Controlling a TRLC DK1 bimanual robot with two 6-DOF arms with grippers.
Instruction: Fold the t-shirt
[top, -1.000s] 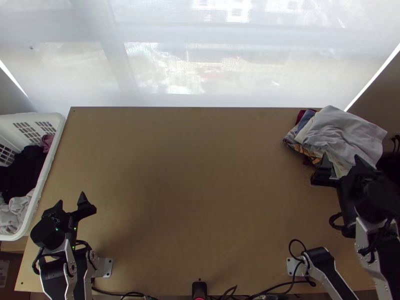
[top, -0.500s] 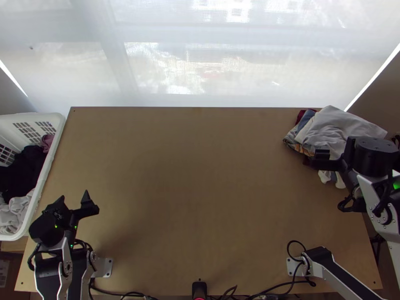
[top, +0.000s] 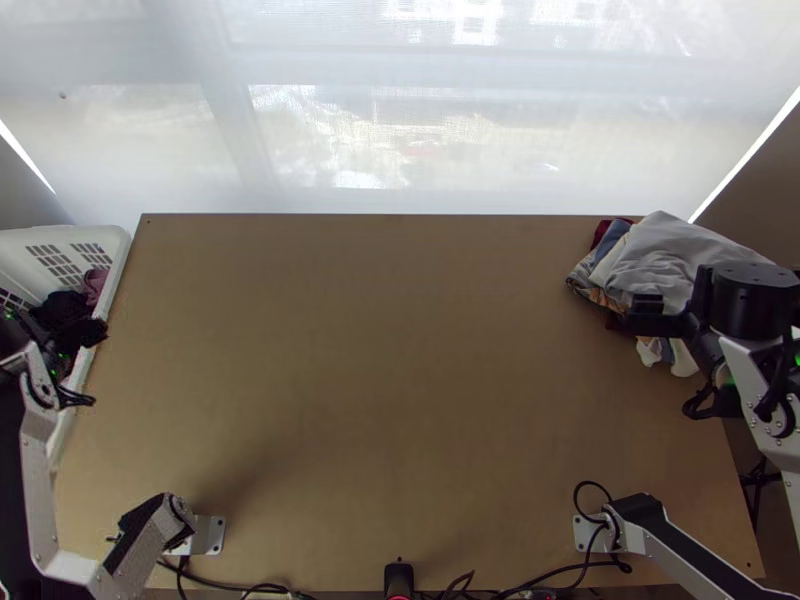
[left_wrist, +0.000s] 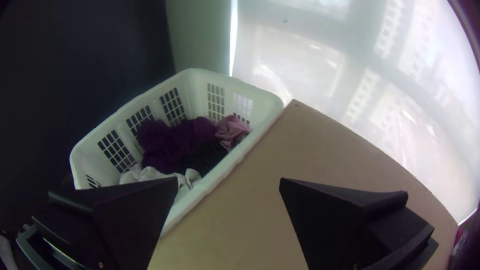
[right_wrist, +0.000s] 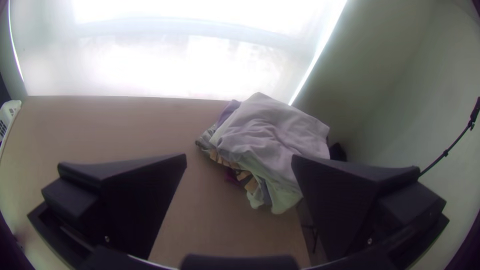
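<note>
Hovering near the basket (top: 119, 258), the left hand (top: 68, 318) stands open.

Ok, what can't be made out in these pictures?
Basket: left part, cut off by the top view's left edge.
White cloth in it: partly behind a finger of the left hand, left wrist view.
Clothes pile: most lower layers lie under the pale top cloth, right wrist view.

Clothes (left_wrist: 170, 142) in basket (left_wrist: 220, 170) L – pile (top: 685, 250) on tbl (top: 380, 400) R

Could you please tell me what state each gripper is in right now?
Left gripper: open, holding nothing.
Right gripper: open, holding nothing.
</note>
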